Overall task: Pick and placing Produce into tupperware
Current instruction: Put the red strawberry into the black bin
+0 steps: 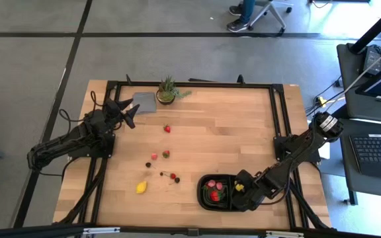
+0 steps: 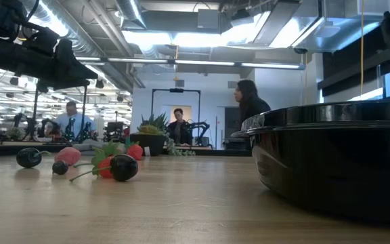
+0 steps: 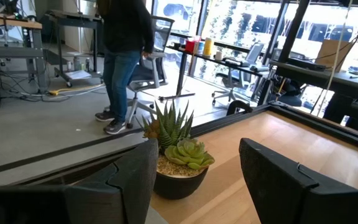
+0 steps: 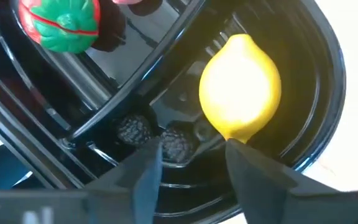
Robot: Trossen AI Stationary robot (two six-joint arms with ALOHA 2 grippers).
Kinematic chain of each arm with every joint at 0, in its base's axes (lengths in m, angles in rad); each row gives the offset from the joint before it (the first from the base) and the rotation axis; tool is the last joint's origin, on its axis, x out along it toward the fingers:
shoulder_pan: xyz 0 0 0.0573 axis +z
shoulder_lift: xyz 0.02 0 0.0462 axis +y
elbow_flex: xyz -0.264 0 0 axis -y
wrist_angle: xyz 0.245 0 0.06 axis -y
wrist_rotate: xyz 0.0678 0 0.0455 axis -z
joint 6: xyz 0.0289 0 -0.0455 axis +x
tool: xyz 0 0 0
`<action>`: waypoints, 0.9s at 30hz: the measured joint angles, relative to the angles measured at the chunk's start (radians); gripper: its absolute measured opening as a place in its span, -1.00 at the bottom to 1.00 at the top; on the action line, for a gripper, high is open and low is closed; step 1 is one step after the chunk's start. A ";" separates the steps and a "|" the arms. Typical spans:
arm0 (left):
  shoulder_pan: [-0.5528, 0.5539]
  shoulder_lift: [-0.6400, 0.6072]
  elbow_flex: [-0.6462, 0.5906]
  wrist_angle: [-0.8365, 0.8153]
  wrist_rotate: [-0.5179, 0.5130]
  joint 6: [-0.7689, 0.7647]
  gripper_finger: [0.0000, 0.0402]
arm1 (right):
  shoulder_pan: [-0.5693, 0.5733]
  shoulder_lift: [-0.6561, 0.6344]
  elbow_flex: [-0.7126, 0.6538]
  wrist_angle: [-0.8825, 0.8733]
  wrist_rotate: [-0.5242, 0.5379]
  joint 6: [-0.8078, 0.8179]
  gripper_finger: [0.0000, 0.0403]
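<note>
The tupperware, a black tray (image 1: pixel 207 201), stands near the table's front edge, right of the middle. In it lie a yellow lemon (image 4: pixel 240 87), a red strawberry with a green cap (image 4: pixel 58 22) and two dark berries (image 4: pixel 134 129). My right gripper (image 4: pixel 191 162) hangs open over the tray's right end (image 1: pixel 245 192), pointing steeply down, with the lemon just past its fingertips. Loose on the table are a second lemon (image 1: pixel 141 187), strawberries (image 1: pixel 167 129), a pink bit (image 1: pixel 154 157) and cherries (image 1: pixel 174 177). My left gripper (image 1: pixel 129 112) waits open at the far left.
A potted plant (image 1: pixel 167 92) stands at the table's far edge, with a grey cloth (image 1: pixel 144 101) beside it under my left gripper. A black frame (image 1: pixel 273 112) runs around the table. People sit and stand in the room beyond.
</note>
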 joint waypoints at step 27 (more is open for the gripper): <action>0.000 0.000 0.000 0.053 0.158 -0.242 0.61 | -0.537 -0.496 0.310 -0.518 0.920 -0.759 0.21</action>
